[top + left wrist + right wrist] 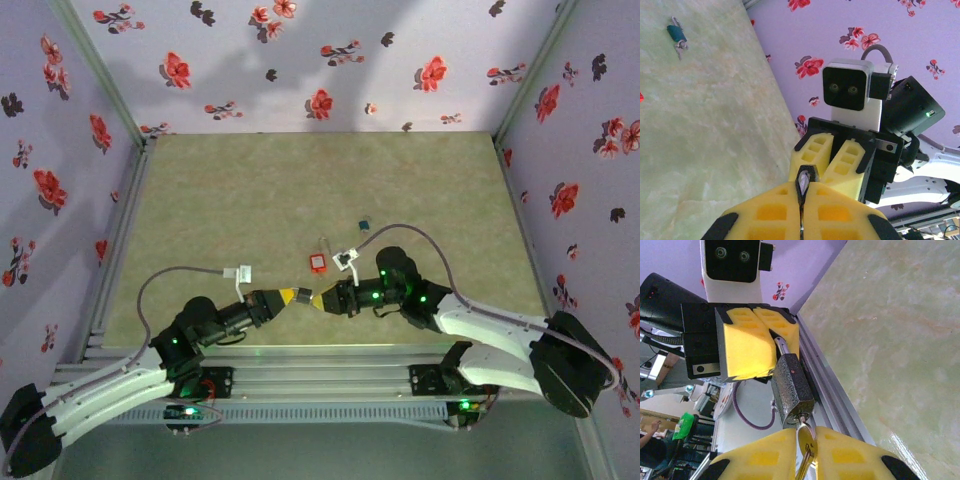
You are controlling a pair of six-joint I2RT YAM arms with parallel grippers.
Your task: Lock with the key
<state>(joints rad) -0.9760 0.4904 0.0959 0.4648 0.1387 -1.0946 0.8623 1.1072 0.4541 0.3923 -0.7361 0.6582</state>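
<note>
The lock (pixel 791 385) is a dark grey speckled padlock, hanging in the air over the table, a little short of the near rail. My left gripper (pixel 777 342) is shut on its shackle end. In the left wrist view the lock (pixel 806 179) pokes out, end on, between that gripper's (pixel 802 192) yellow fingers. A brass key (pixel 806 439) sits in the keyhole at the lock's bottom, with a second key dangling below it. My right gripper (pixel 806 442) is closing on the key's round head. In the top view the left gripper (pixel 290 296) and right gripper (pixel 322 300) meet tip to tip.
A small red padlock (pixel 317 262) lies on the green mat just beyond the grippers. A small teal padlock with a key (pixel 365 225) in it lies further back. An aluminium rail (pixel 300 355) runs along the near edge. Flowered walls enclose the table.
</note>
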